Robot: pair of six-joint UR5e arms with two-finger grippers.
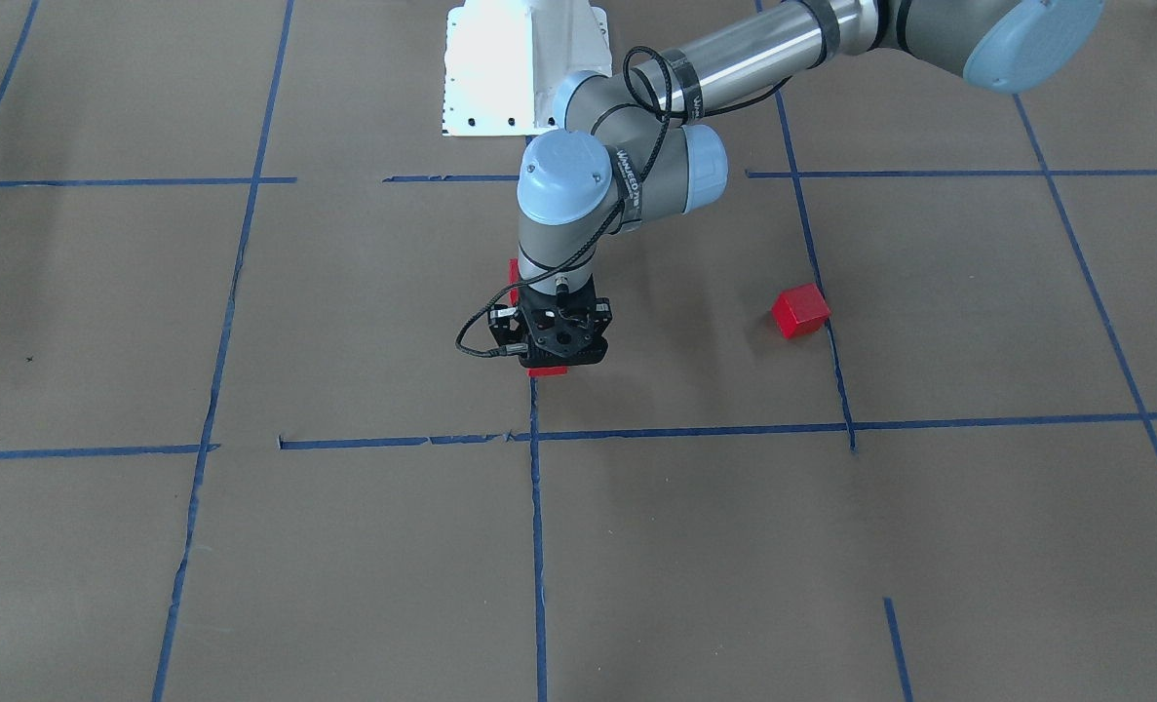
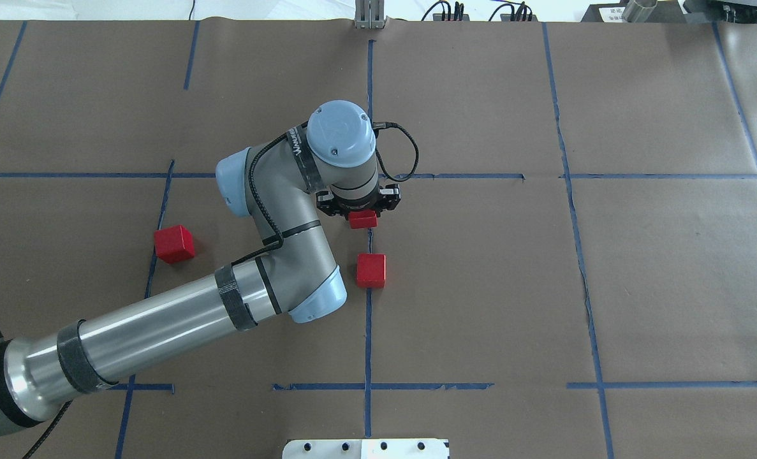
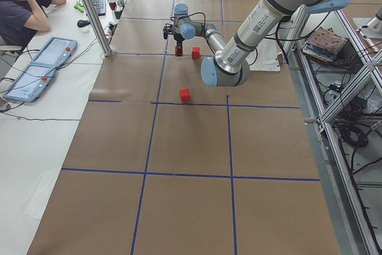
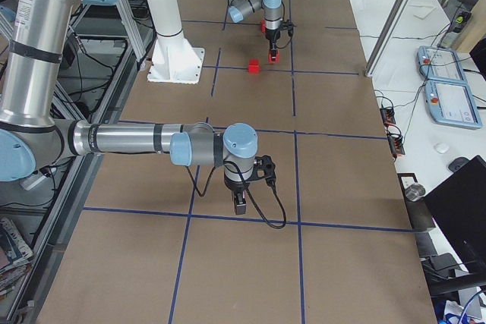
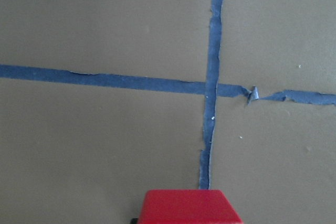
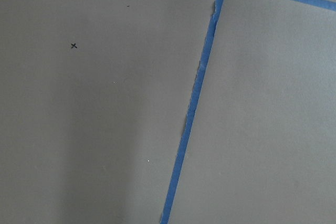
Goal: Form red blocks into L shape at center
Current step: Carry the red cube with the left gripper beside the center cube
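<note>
Left gripper [image 2: 361, 211] points straight down inside the center [image 2: 474, 287], jaws closed on the gripped red block [image 2: 363, 220]. You can't tell from any view whether that block touches the paper or sits just off it. It is on the long blue tape line [image 2: 368, 331] that splits the cell, toward 12 o'clock in your overhead view, near the cell's far border.

Middle red block [image 2: 371, 269] lies flat on the same tape line, at 6 o'clock from the gripped one. The two are near but apart, with a strip of paper and tape showing between them. In the front-facing view the wrist hides all but a sliver of it.

Third red block [image 2: 174, 243] is well apart at 9 o'clock, on the cell's left border tape, slightly rotated against the grid.

Left wrist camera: top face of the gripped block at the bottom edge, a tape crossing ahead of it.

Right gripper [image 4: 238, 204] shows only in the right-side view, out past 3 o'clock, pointing down over paper just beside a tape line. Jaw state: can't tell. Its wrist camera shows paper, a tape line and a small black x mark [image 6: 74, 45].
</note>
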